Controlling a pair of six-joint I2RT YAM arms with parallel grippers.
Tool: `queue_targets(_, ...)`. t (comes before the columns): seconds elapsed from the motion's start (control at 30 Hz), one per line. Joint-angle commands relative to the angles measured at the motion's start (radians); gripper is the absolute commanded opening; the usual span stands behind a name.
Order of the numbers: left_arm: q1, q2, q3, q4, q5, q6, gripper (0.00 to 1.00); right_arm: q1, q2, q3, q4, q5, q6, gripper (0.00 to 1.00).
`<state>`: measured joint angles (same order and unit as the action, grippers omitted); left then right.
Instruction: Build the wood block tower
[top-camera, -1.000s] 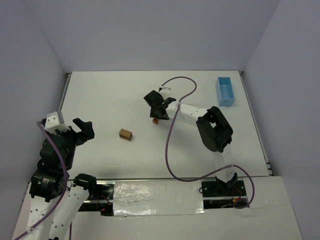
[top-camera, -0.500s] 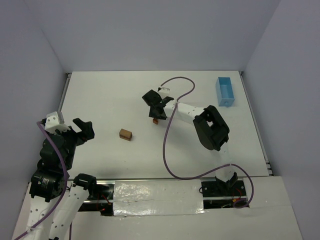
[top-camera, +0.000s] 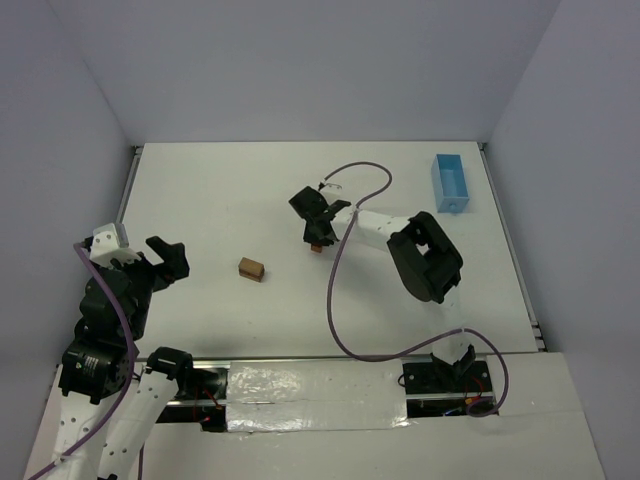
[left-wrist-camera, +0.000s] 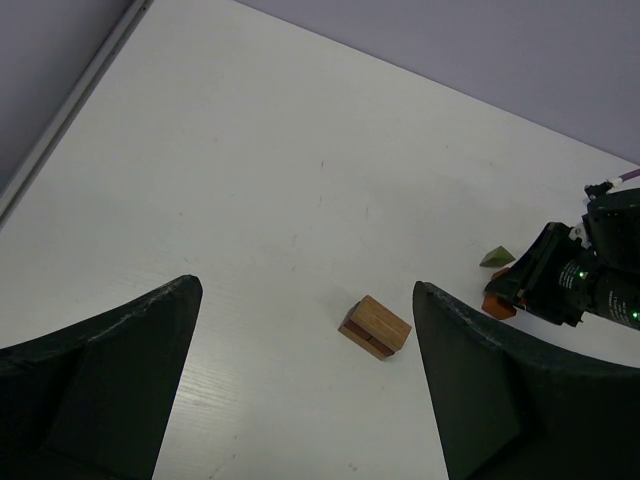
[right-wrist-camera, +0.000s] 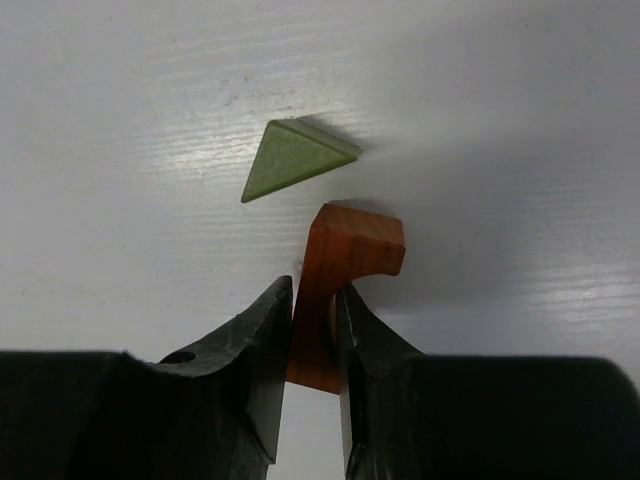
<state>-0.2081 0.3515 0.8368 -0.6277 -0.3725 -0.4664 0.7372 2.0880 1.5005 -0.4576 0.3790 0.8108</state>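
Mid-table, well off the edges (top-camera: 126, 190), right tool (right-wrist-camera: 312, 300) clamped on orange block (right-wrist-camera: 355, 245), green wedge (right-wrist-camera: 290, 160) just beside, left tool (left-wrist-camera: 305, 290) wide

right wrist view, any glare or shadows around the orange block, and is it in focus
Right wrist view: glare streaks on the table left of the green triangle; a soft shadow falls right of the orange block; both pieces look sharp. Left wrist view: the brown block is crisp, with even light.

Reddish-orange notched wood block (right-wrist-camera: 355, 245) pinched in right gripper (right-wrist-camera: 313, 292) w/ olive wood triangle (right-wrist-camera: 290, 158) just beside. Tan-brown wood cuboid (left-wrist-camera: 375, 328) lies flat, well apart.
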Motion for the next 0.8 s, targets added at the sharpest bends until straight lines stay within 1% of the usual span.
queue_targets(0.0,-0.005,0.007,-0.005,0.045,0.009,0.028,0.99,-0.005,-0.081,-0.057,0.039,-0.019,-0.009,0.16)
queue_targets(0.07,-0.005,0.010,-0.004,0.046,0.012,0.028,0.99,-0.002,-0.124,-0.101,0.086,-0.043,-0.042,0.09)
queue_targets(0.1,-0.005,0.015,-0.004,0.046,0.018,0.028,1.00,-0.001,-0.191,-0.165,0.167,-0.060,-0.065,0.07)
queue_targets(0.17,-0.008,0.032,0.005,0.046,0.035,0.029,0.99,0.022,-0.280,-0.241,0.247,-0.068,-0.131,0.07)
queue_targets(0.2,-0.008,0.043,0.008,0.043,0.050,0.028,1.00,0.034,-0.334,-0.329,0.351,-0.071,-0.165,0.07)
queue_targets(0.23,-0.008,0.055,0.030,0.030,0.113,0.023,1.00,0.051,-0.444,-0.379,0.417,-0.083,-0.208,0.08)
queue_targets(0.27,-0.008,0.084,0.042,0.022,0.153,0.000,1.00,0.088,-0.501,-0.473,0.547,-0.128,-0.296,0.08)
queue_targets(0.3,-0.007,0.101,0.054,0.017,0.203,-0.017,0.99,0.111,-0.557,-0.515,0.609,-0.156,-0.342,0.09)
queue_targets(0.33,-0.007,0.133,0.071,0.022,0.313,-0.038,0.99,0.140,-0.657,-0.558,0.667,-0.199,-0.390,0.09)
queue_targets(0.37,-0.008,0.147,0.076,0.029,0.364,-0.085,1.00,0.171,-0.699,-0.592,0.715,-0.204,-0.436,0.13)
queue_targets(0.4,-0.007,0.174,0.077,0.058,0.479,-0.141,0.99,0.230,-0.764,-0.643,0.782,-0.207,-0.508,0.13)
queue_targets(0.43,-0.008,0.188,0.076,0.078,0.480,-0.141,0.99,0.252,-0.764,-0.657,0.804,-0.219,-0.534,0.13)
queue_targets(0.47,-0.008,0.199,0.071,0.104,0.592,-0.196,0.99,0.267,-0.802,-0.666,0.819,-0.280,-0.551,0.13)
queue_targets(0.53,-0.008,0.219,0.042,0.175,0.712,-0.239,1.00,0.284,-0.832,-0.692,0.856,-0.359,-0.578,0.12)
queue_targets(0.57,-0.008,0.234,0.033,0.240,0.806,-0.262,1.00,0.286,-0.861,-0.700,0.867,-0.395,-0.579,0.12)
queue_targets(0.63,-0.010,0.244,0.010,0.287,0.877,-0.270,0.99,0.281,-0.894,-0.738,0.902,-0.532,-0.591,0.13)
queue_targets(0.67,-0.010,0.244,-0.002,0.340,0.956,-0.273,1.00,0.277,-0.916,-0.743,0.901,-0.602,-0.599,0.14)
queue_targets(0.7,-0.010,0.241,-0.037,0.374,1.001,-0.281,0.99,0.274,-0.921,-0.737,0.887,-0.723,-0.602,0.14)
queue_targets(0.77,-0.010,0.230,-0.076,0.487,1.093,-0.311,0.99,0.272,-0.919,-0.702,0.826,-0.797,-0.607,0.14)
